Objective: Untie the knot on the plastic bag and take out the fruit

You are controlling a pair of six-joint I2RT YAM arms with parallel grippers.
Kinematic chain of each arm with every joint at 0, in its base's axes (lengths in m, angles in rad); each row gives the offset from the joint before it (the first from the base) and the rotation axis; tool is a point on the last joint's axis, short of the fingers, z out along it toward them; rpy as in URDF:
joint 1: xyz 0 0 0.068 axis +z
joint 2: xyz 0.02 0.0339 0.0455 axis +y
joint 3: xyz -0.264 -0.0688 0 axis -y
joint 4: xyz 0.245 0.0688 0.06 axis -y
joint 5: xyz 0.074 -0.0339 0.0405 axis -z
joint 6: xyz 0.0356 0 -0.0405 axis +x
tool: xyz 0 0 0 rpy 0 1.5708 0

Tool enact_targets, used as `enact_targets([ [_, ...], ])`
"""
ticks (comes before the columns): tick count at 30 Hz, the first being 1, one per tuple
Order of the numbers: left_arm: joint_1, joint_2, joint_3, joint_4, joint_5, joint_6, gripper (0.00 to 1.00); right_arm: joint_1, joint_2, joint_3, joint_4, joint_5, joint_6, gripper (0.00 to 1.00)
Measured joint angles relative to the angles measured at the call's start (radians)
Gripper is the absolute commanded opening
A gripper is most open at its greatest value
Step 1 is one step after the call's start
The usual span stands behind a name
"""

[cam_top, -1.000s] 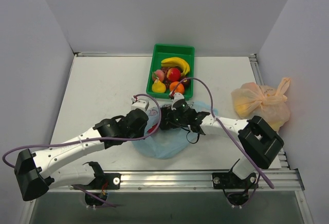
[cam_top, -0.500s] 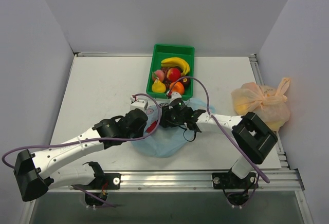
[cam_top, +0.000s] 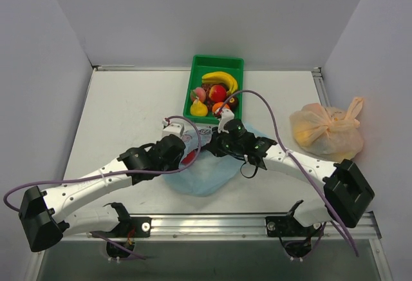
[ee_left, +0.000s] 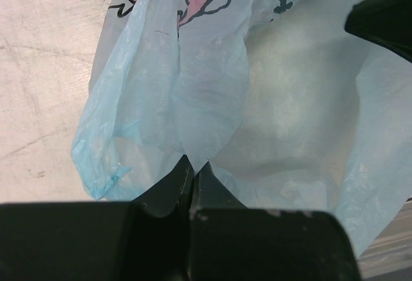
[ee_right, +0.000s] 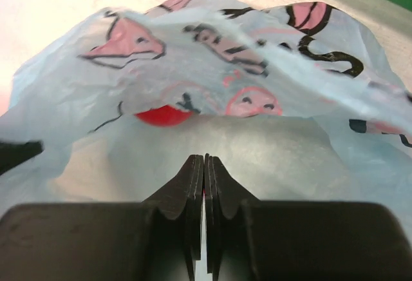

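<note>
As seen from above, the plastic bag (cam_top: pixel 209 173) lies slack on the table (cam_top: pixel 122 113) just in front of the green bin (cam_top: pixel 192 91); no knot can be made out, so the untying is judged done; the left gripper (cam_top: pixel 188 153) and right gripper (cam_top: pixel 215 144) meet at the bag's far end from either side; a red fruit (cam_top: pixel 189 159) shows at the bag's left edge; a banana (cam_top: pixel 219 78) and other pieces lie in the bin; an orange bag (cam_top: pixel 325 133) sits well apart at the right. Against the two preceding overhead pictures, the left arm has kept its place; the right arm has swung its elbow out toward the near right corner, its wrist has edged toward the bin, and its jaws have gone from wide apart to all but closed.

Left wrist view: the left gripper (ee_left: pixel 191 165) has its jaws pressed together on a fold of the plastic bag (ee_left: pixel 212 94), whose film fans upward from the pinch; the pale hollow at right is the bag's interior.

Right wrist view: the right gripper (ee_right: pixel 205 160) has its jaws drawn to a hairline slit at the lower lip of the plastic bag (ee_right: pixel 257 68); whether any film is caught between them cannot be told; the red fruit (ee_right: pixel 161 116) lies under the printed upper layer, just beyond the tips and apart from them.

That closing is judged an attempt on a second lip opposite the left's hold; if film is caught, drawing the lips apart should expose the red fruit; if not, another grasp is needed.
</note>
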Motion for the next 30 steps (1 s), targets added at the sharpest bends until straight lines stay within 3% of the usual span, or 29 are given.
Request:
enact_targets([
  [4, 0.014, 0.000, 0.000, 0.000, -0.004, 0.000, 0.00, 0.000, -0.089, -0.020, -0.035, -0.062, -0.024, 0.00],
  [8, 0.023, -0.001, 0.000, 0.000, -0.004, -0.001, 0.00, 0.000, -0.141, -0.026, -0.076, -0.099, -0.037, 0.40],
  [11, 0.023, -0.003, 0.001, -0.001, -0.003, -0.005, 0.00, 0.001, -0.124, -0.026, -0.086, -0.100, -0.045, 0.50],
  [15, 0.023, -0.016, 0.020, -0.009, -0.003, -0.013, 0.00, 0.001, -0.016, -0.013, -0.068, -0.089, -0.016, 0.56],
  [22, 0.014, -0.029, 0.113, -0.016, 0.026, -0.008, 0.00, 0.001, 0.151, -0.010, 0.055, -0.018, 0.083, 0.88],
  [25, -0.010, -0.035, 0.143, -0.013, 0.042, -0.005, 0.00, -0.001, 0.156, -0.035, 0.149, 0.026, 0.126, 0.95],
  [30, -0.016, -0.070, 0.105, -0.026, 0.077, -0.035, 0.00, -0.013, 0.156, -0.084, 0.261, 0.065, 0.183, 0.96],
])
